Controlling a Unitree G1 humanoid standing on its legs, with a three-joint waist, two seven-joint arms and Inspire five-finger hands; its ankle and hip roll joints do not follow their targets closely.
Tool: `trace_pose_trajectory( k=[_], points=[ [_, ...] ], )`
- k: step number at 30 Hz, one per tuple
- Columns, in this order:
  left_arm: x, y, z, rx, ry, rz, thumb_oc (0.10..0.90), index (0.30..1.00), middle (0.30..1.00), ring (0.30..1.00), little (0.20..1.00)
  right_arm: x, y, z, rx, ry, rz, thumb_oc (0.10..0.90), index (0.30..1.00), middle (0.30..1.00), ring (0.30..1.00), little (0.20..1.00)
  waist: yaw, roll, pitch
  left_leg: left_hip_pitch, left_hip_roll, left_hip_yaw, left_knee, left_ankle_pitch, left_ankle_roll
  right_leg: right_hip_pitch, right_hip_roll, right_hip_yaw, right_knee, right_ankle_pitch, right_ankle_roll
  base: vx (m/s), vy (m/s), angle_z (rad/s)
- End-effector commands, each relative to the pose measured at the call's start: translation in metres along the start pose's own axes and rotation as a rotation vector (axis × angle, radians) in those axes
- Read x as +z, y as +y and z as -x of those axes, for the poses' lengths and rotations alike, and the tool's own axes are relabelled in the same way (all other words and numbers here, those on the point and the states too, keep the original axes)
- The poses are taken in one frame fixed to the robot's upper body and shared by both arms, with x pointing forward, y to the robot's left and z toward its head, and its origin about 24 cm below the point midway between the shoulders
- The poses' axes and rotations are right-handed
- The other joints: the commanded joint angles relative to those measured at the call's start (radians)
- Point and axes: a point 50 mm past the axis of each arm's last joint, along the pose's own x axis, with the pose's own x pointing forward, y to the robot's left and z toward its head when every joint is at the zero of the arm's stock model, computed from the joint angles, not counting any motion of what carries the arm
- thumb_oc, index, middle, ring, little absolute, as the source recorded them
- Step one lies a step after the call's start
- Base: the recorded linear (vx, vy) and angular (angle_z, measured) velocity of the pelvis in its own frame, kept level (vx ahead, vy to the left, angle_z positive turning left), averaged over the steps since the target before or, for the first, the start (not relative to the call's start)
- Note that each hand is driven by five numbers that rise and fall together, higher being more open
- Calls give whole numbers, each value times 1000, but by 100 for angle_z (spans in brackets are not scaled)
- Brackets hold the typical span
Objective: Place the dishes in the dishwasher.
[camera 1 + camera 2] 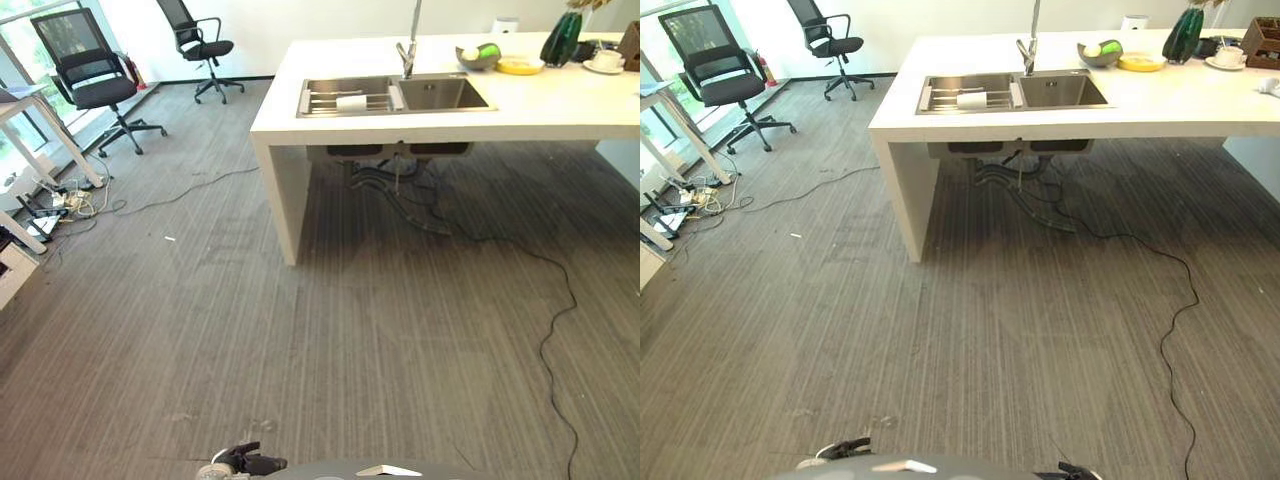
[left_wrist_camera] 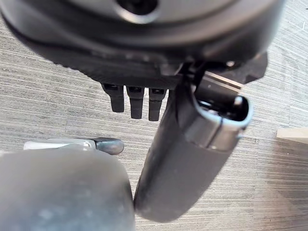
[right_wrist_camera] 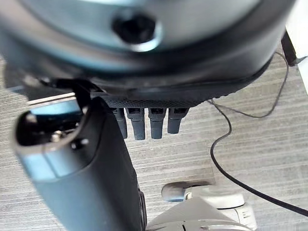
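Left hand (image 2: 144, 103) seen in its wrist view: dark, ridged fingers straight and relaxed, thick smooth thumb jutting forward, nothing held, only grey ribbed carpet (image 2: 53, 110) beyond. Right hand (image 3: 149, 122) likewise in its own wrist view: short dark fingers in a straight row, glossy thumb standing out, loose and empty over the same carpet.

Well apart from both hands, across a wide stretch of striped grey floor (image 1: 330, 340), a white slab-sided table (image 1: 560, 105) with a smooth flat top. Set into it, a rectangular stainless double sink (image 1: 440, 95) with a tall slim metal tap (image 1: 408, 50) behind the divider. In the sink's left basin, on a wire rack, a white cylindrical cup (image 1: 350, 102) lying on its side (plain and pale). Farther right on the table, a grey bowl (image 1: 476, 58) holding something round and green, just beside a flat yellow plate (image 1: 520, 66); then a dark green bottle-shaped vase (image 1: 562, 38) and a white cup on a saucer (image 1: 606, 60) near the far edge.

At far left, two black mesh-backed office chairs (image 1: 90, 75) on wheeled star bases.
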Motion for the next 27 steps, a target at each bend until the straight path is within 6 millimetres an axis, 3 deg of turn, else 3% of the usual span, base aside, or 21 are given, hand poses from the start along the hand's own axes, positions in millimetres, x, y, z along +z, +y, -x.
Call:
trace_pose_trajectory(
  k=[1, 3, 4, 5, 7, 8, 9, 10, 11, 13, 15, 17, 18, 19, 20, 21, 22, 23, 25, 26, 27],
  points=[
    [20, -13, -3, -19, -49, 2, 800, 900, 900, 900, 900, 16, -1, -1, 0, -38, -46, 800, 900, 900, 900, 900, -19, -44, -8, -7, -14, 33, -1, -56, -29, 0, -62, 20, -33, -47, 123, 32, -60, 4],
    [24, -10, -3, -7, -63, 39, 800, 900, 900, 900, 900, 26, -5, -2, -9, -65, -62, 800, 900, 900, 900, 900, -18, -47, 11, -41, -12, 42, 81, -79, -35, -7, -68, 17, -29, -42, 119, -16, -83, 3],
    [29, -7, -3, 2, -82, 69, 800, 900, 900, 900, 900, 35, -6, -2, -8, -89, -69, 800, 900, 900, 900, 900, -17, -53, 34, -97, -15, 51, 187, -103, -49, -24, -74, 19, -16, -42, 114, -102, -158, 1],
    [38, -6, -3, 1, -110, 107, 800, 900, 900, 900, 900, 40, -9, -2, -15, -112, -89, 800, 900, 900, 900, 900, -14, -68, 74, -202, -1, 79, 419, -77, -90, -27, -84, 19, -5, -47, 101, -92, -134, -1],
    [39, -6, -3, 1, -110, 107, 800, 900, 900, 900, 900, 41, -10, -2, -15, -112, -89, 800, 900, 900, 900, 900, -15, -65, 72, -210, 1, 77, 429, -82, -90, -30, -81, 18, -4, -47, 100, -8, -85, 7],
    [44, -7, -3, -5, -129, 132, 800, 900, 900, 900, 900, 41, -11, -1, -14, -114, -85, 800, 900, 900, 900, 900, -1, -71, 98, -263, 8, 71, 546, -36, -107, -5, -82, 19, -14, -49, 95, 53, -101, 28],
    [48, -8, -3, -6, -138, 143, 800, 900, 900, 900, 900, 47, -13, -1, -26, -125, -66, 800, 900, 900, 900, 900, 12, -70, 124, -301, 13, 69, 571, 7, -117, 17, -82, 13, -24, -55, 92, 245, -113, 20],
    [46, -8, -3, -2, -134, 160, 800, 900, 900, 900, 900, 52, -16, -1, -40, -131, -43, 800, 900, 900, 900, 900, 28, -69, 130, -379, 22, 123, 489, 14, -104, 49, -82, -2, -33, -78, 91, 370, -21, 22],
    [41, -5, -3, 10, -124, 180, 800, 900, 900, 900, 900, 50, -16, -1, -44, -125, -33, 800, 900, 900, 900, 900, 44, -71, 124, -388, 23, 143, 408, 5, -87, 70, -77, 3, -33, -97, 96, 516, 50, 15],
    [36, -1, -2, 39, -126, 189, 800, 900, 900, 900, 900, 47, -17, -1, -51, -116, -7, 800, 900, 900, 900, 900, 77, -53, 109, -410, 52, 173, 164, 66, -79, 107, -48, 20, -33, -140, 104, 460, 107, 10],
    [39, 1, -2, 52, -152, 124, 800, 900, 900, 900, 900, 46, -14, -1, -50, -118, 41, 800, 900, 900, 900, 900, 111, -55, 98, -436, 59, 165, 33, 100, -78, 150, -49, 48, -33, -167, 106, 421, 91, -22],
    [38, 7, -1, 84, -153, 96, 800, 900, 900, 900, 900, 46, -10, -2, -47, -113, 94, 800, 900, 900, 900, 900, 125, -59, 68, -405, 71, 173, 14, 112, -72, 193, -56, 77, -33, -188, 115, 461, 118, -21],
    [41, 11, -1, 108, -161, 114, 800, 900, 900, 900, 900, 47, -9, -2, -51, -115, 103, 800, 900, 900, 900, 900, 128, -63, 58, -394, 67, 179, 9, 159, -75, 215, -62, 73, -33, -190, 115, 532, 151, -43],
    [57, 18, 1, 144, -231, 184, 800, 900, 900, 900, 900, 50, -7, -2, -53, -125, 85, 800, 900, 900, 900, 900, 134, -70, 42, -377, 58, 183, 10, 175, -66, 224, -69, 70, -22, -188, 125, 666, 161, -77],
    [93, 26, 9, 201, -402, 253, 800, 900, 900, 900, 900, 54, -4, -2, -58, -149, 31, 800, 900, 900, 900, 900, 140, -90, 20, -347, 27, 179, -1, 173, -49, 188, -89, 52, 91, -180, 151, 630, 182, -61],
    [123, 24, 19, 200, -551, 300, 800, 900, 900, 900, 900, 52, 3, -2, -44, -157, 32, 800, 900, 900, 900, 900, 139, -102, 13, -324, 6, 177, -1, 152, -35, 149, -102, 41, 197, -132, 181, 433, 123, -33],
    [123, 24, 19, 200, -551, 300, 800, 900, 900, 900, 900, 52, 3, -2, -44, -157, 32, 800, 900, 900, 900, 900, 139, -102, 13, -324, 6, 177, -1, 152, -35, 149, -102, 41, 197, -132, 181, 340, 137, -9],
    [171, 13, 40, 163, -763, 300, 800, 900, 900, 900, 900, 49, 11, -1, -23, -164, 54, 800, 900, 900, 900, 900, 118, -105, 11, -279, -8, 165, -1, 117, -17, 57, -108, 39, 389, -3, 238, 312, 113, -13],
    [226, 4, 85, 125, -1065, 289, 800, 900, 900, 900, 900, 50, 13, -1, -17, -188, 39, 800, 900, 900, 900, 900, 77, -100, 33, -208, -15, 137, -1, 76, -1, -50, -101, 36, 629, 133, 277, 322, 104, 13],
    [226, 3, 85, 125, -1065, 289, 800, 900, 900, 900, 900, 50, 13, -1, -18, -188, 39, 800, 900, 900, 900, 900, 79, -96, 30, -211, -10, 137, -1, 77, -2, -53, -97, 38, 627, 138, 276, 223, 76, 67],
    [244, 4, 105, 130, -1177, 291, 800, 900, 900, 900, 900, 55, 13, 0, -16, -210, 11, 800, 900, 900, 900, 900, 60, -86, 45, -176, -2, 123, -1, 59, 3, -106, -87, 32, 723, 153, 283, 241, 86, 89]
  ],
)
